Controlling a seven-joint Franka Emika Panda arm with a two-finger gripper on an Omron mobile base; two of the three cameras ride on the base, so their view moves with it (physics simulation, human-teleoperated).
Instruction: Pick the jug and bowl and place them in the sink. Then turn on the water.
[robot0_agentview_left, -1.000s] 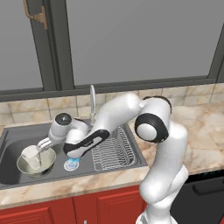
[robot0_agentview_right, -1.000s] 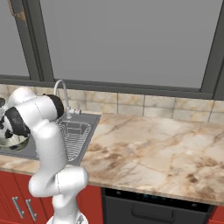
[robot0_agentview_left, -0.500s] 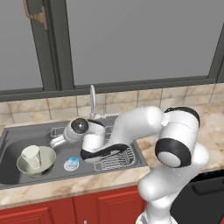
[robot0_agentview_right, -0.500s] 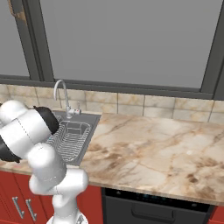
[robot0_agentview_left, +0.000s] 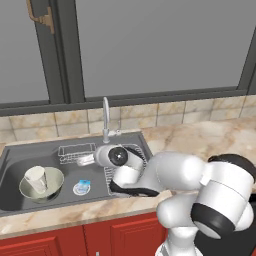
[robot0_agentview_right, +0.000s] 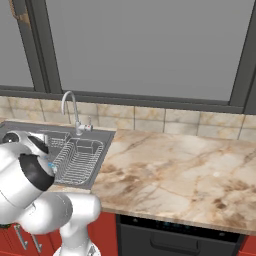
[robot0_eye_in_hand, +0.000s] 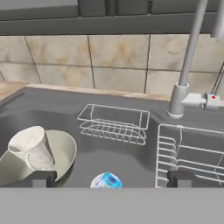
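The white jug (robot0_agentview_left: 36, 178) leans tilted inside the grey-green bowl (robot0_agentview_left: 54, 186), at the left end of the dark sink (robot0_agentview_left: 15, 155). In the hand view the jug (robot0_eye_in_hand: 29, 147) and bowl (robot0_eye_in_hand: 61, 153) lie at lower left. My gripper (robot0_agentview_left: 84, 160) hovers over the middle of the basin, right of the bowl and apart from it. It is open, with nothing between its fingertips (robot0_eye_in_hand: 39, 178). The chrome faucet (robot0_agentview_left: 106, 120) rises behind the basin, its lever (robot0_eye_in_hand: 205, 100) at the base. The water is out of view.
A blue-white drain disc (robot0_agentview_left: 81, 187) lies on the basin floor just below the gripper (robot0_eye_in_hand: 109, 179). A small wire basket (robot0_eye_in_hand: 113, 123) sits at the back of the basin. The dish rack (robot0_agentview_right: 77, 157) fills the right part. Marble counter (robot0_agentview_right: 170, 165) stretches to the right.
The arm has swung right, from over the bowl to the middle of the sink. The jug stays in the bowl. The jaws stay open.
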